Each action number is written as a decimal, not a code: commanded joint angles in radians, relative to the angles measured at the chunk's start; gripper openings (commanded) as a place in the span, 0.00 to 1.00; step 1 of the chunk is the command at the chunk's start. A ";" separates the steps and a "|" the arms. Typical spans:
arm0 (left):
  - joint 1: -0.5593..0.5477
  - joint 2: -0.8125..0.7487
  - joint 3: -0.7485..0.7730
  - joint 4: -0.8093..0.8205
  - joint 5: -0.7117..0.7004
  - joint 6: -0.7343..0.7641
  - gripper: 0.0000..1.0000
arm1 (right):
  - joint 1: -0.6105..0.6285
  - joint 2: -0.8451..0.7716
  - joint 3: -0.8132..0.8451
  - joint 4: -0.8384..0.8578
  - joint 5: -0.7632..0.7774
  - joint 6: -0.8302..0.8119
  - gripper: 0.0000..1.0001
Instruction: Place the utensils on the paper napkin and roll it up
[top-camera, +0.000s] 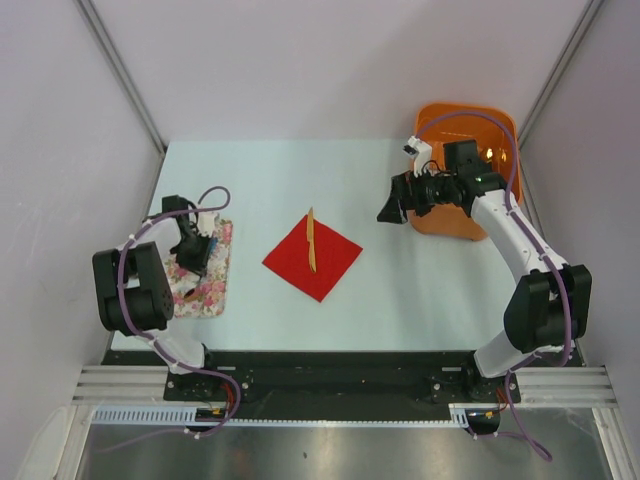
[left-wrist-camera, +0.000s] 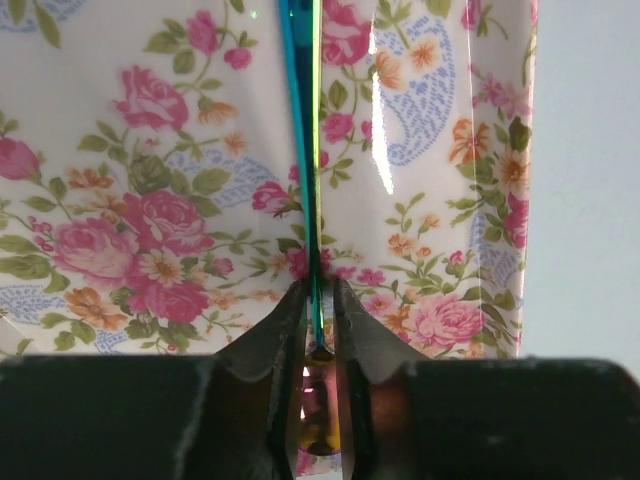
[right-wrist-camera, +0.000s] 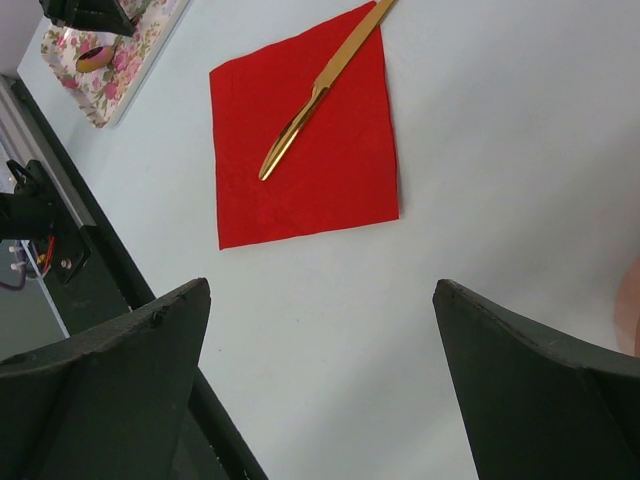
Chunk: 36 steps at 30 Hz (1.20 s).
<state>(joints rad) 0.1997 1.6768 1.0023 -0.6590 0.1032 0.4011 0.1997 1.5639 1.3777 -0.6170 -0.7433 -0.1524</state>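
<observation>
Pale table (top-camera: 400, 290) carrying red napkin (top-camera: 312, 257) at centre, gold knife (top-camera: 311, 240) lying on it. Left claw (left-wrist-camera: 318, 300) pinching thin blue utensil (left-wrist-camera: 303, 120) edge-on over floral tray (left-wrist-camera: 150, 200), seemingly gripped. Right claw (right-wrist-camera: 322, 290) gaping wide, empty. Am judging blue utensil stiff, light, slick: gripping mid-handle.

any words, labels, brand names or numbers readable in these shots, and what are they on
No legible text in any view.
floral tray: flower pattern only, no lettering.
red napkin, gold knife, teal utensil, orange bin: plain, no markings visible.
white wrist-camera mount beside the orange bin: too small to read any lettering it may have.
</observation>
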 joint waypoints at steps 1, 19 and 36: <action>-0.005 0.037 -0.019 0.070 -0.049 0.033 0.17 | 0.000 0.008 0.029 0.003 -0.021 0.000 1.00; -0.121 -0.193 0.015 0.104 -0.036 0.327 0.00 | -0.082 -0.025 0.049 -0.036 -0.025 0.017 1.00; -0.770 -0.816 -0.205 -0.163 0.221 1.251 0.00 | 0.174 0.100 0.118 -0.095 -0.269 0.096 1.00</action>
<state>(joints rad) -0.4294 0.8642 0.8204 -0.7353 0.2947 1.4471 0.2714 1.6222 1.4631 -0.6914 -0.9195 -0.0940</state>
